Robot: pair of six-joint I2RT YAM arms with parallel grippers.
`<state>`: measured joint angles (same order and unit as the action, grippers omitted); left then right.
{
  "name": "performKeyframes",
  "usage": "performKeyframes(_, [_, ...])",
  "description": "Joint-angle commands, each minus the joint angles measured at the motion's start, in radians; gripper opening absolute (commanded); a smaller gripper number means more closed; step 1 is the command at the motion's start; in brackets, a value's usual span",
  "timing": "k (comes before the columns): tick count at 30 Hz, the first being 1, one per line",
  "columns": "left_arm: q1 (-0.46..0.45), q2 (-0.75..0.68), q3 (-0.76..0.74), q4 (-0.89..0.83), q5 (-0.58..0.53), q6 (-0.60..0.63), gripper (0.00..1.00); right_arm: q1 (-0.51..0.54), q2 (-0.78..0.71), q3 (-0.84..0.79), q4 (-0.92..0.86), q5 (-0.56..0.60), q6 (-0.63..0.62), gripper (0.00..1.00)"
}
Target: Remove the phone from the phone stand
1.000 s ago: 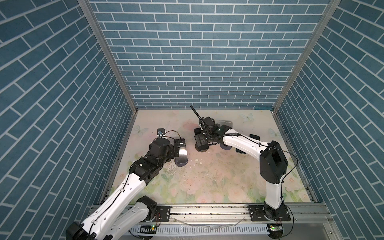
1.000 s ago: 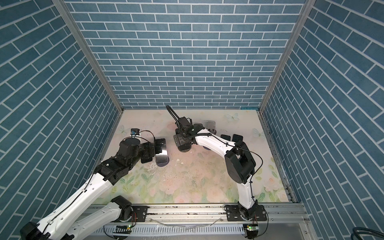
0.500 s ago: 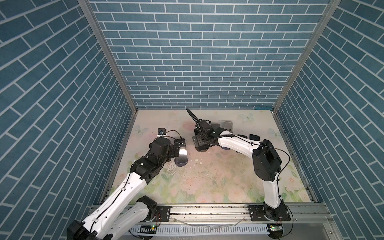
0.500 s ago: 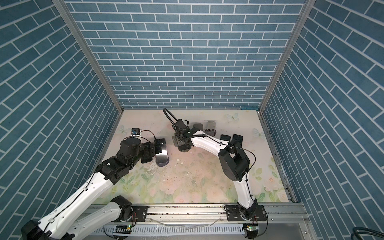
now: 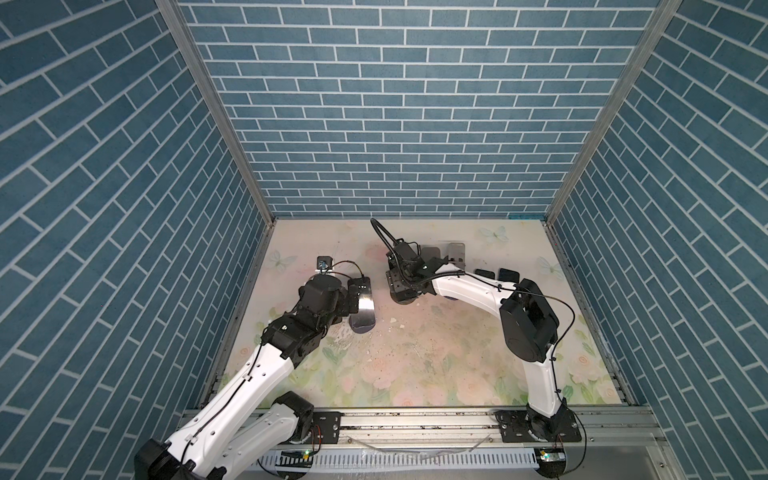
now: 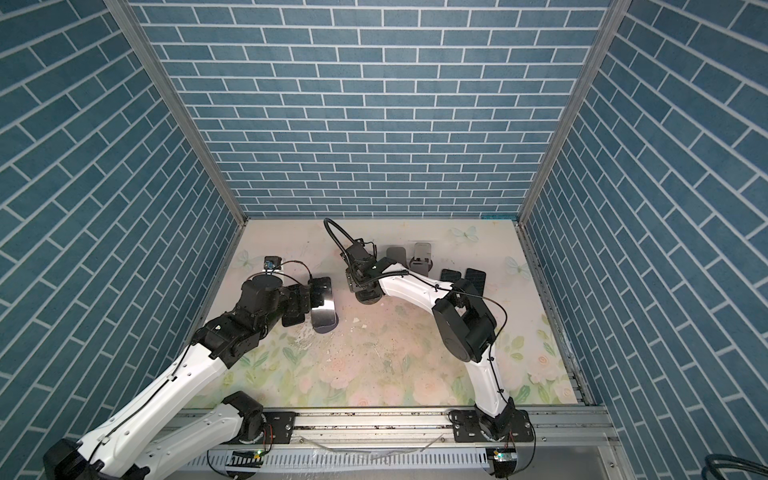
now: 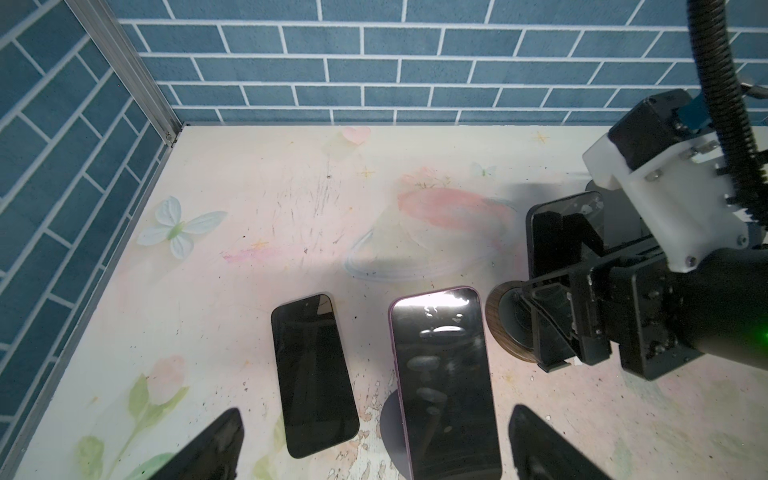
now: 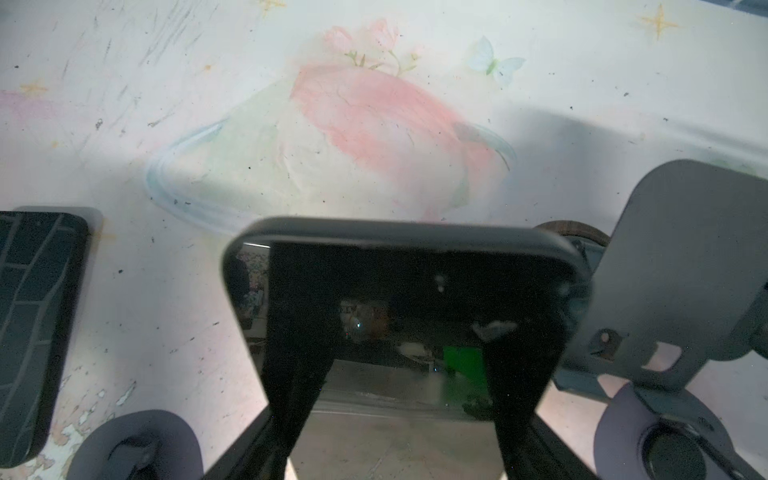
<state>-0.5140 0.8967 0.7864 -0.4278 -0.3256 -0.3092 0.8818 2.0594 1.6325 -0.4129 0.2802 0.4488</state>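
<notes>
1. The right arm (image 5: pixel 469 286) was bent at the elbow and stretched across the middle of the desk (image 7: pixel 249 228), with its wrist tipped down.
2. The right gripper (image 8: pixel 415 249) sat right at the phone (image 8: pixel 245 291). Its two black fingers (image 8: pixel 295 332) showed in front of the screen. I cannot tell if the jaws squeezed the phone.
3. The phone stood tilted on the phone stand (image 7: pixel 503 324), which had a round wooden foot.
4. The left arm (image 5: pixel 266 370) lay stretched forward and low. The left gripper (image 7: pixel 376 419) had its jaws spread wide, holding nothing, with a purple phone (image 7: pixel 440 374) below them.
5. In both top views the right gripper hid the phone. Most of the phone stand was hidden too.
</notes>
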Motion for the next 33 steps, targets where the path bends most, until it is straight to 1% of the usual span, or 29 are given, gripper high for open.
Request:
performKeyframes(1, [-0.004, -0.002, -0.013, 0.006, -0.013, 0.01, 1.0, 0.004, 0.02, 0.035, 0.01, 0.017, 0.03, 0.69])
performKeyframes(3, [-0.004, -0.002, -0.015, 0.004, -0.013, 0.009, 1.0, 0.005, 0.015, 0.03, 0.01, 0.017, 0.029, 0.65])
performKeyframes(7, [-0.004, -0.006, -0.018, 0.001, -0.013, 0.007, 1.0, 0.005, -0.006, 0.015, 0.023, 0.008, 0.018, 0.59])
performKeyframes(10, [-0.004, -0.008, -0.02, 0.0, -0.013, 0.005, 1.0, 0.006, -0.034, 0.011, 0.029, -0.001, 0.002, 0.58])
performKeyframes(15, [-0.003, -0.008, -0.019, 0.0, -0.013, 0.004, 1.0, 0.005, -0.075, 0.016, 0.026, -0.03, -0.036, 0.57])
performKeyframes(25, [-0.003, -0.007, -0.023, 0.003, -0.01, -0.004, 1.0, -0.001, -0.144, 0.03, -0.006, -0.056, -0.06, 0.56])
performKeyframes(33, [-0.003, -0.005, -0.022, 0.003, -0.01, -0.009, 1.0, -0.016, -0.204, -0.007, -0.037, -0.091, -0.067, 0.56])
